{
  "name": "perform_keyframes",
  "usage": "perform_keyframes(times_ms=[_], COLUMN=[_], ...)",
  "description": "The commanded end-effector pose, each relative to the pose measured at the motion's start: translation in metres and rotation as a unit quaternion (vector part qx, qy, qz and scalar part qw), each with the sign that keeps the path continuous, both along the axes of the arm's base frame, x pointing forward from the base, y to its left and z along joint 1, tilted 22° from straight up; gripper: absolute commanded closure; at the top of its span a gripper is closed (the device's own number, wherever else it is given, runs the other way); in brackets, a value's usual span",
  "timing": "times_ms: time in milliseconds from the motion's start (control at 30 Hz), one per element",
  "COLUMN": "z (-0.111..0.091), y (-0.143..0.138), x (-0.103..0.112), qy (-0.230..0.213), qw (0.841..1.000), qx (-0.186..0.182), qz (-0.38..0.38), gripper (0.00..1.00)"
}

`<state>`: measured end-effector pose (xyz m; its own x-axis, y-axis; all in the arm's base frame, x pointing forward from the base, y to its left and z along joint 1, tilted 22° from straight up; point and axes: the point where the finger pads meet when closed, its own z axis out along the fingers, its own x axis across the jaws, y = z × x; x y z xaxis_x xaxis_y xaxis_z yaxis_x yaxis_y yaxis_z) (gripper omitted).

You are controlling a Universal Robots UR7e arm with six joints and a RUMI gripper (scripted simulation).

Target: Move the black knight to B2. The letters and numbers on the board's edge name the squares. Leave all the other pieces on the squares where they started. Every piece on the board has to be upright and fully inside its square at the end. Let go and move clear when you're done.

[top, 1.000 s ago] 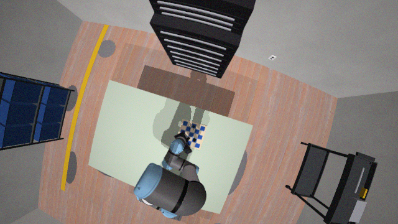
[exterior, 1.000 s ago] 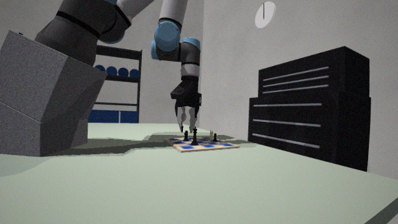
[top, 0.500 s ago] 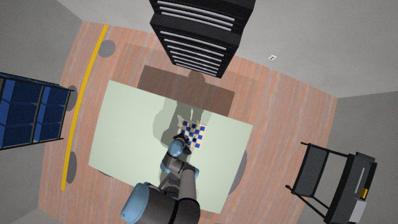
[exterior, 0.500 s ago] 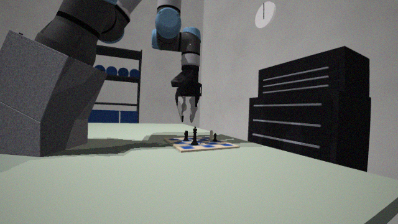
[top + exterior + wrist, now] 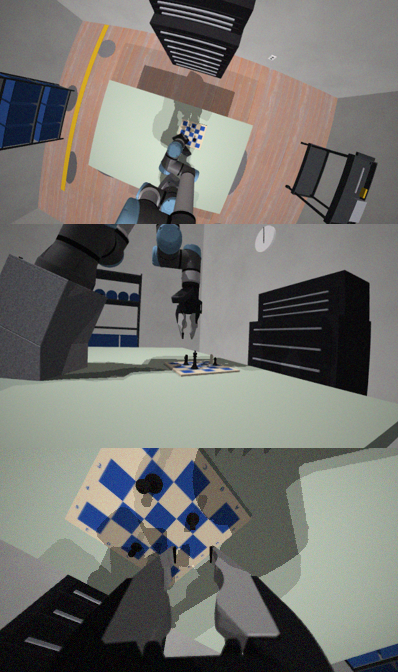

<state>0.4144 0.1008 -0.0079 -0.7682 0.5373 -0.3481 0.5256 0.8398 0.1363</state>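
Note:
The small blue-and-cream chessboard (image 5: 193, 134) lies on the pale green table and also shows in the side view (image 5: 202, 368). In the wrist view a black piece that I take for the knight (image 5: 192, 520) stands upright on a square near the board's right corner. A tall black piece (image 5: 150, 484) stands farther off, and a small black pawn (image 5: 132, 549) stands near the left edge. My gripper (image 5: 186, 336) hangs well above the board. Its fingers are slightly apart with nothing between them. A pale piece (image 5: 211, 358) stands at the board's far side.
A black drawer cabinet (image 5: 311, 330) stands beyond the table. A blue shelf rack (image 5: 28, 112) is at the left and a dark cart (image 5: 339, 180) at the right. The robot's grey base block (image 5: 43, 323) sits on the table's left side.

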Motion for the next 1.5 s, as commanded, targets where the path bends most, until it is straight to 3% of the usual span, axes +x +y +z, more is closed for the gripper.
perform_keyframes(times_ms=[0, 33, 67, 933, 1467], z=[0.003, 0.003, 0.003, 0.004, 0.038], y=[0.000, 0.000, 0.000, 0.000, 0.003], x=[-0.001, -0.001, -0.001, -0.001, -0.015], qy=[0.000, 0.000, 0.000, 0.000, 0.000], qw=[1.000, 1.000, 1.000, 1.000, 1.000], qx=[0.000, 0.000, 0.000, 0.000, 0.000], qz=[0.000, 0.000, 0.000, 0.000, 0.000], gripper=[0.78, 0.78, 0.00, 0.00, 0.00])
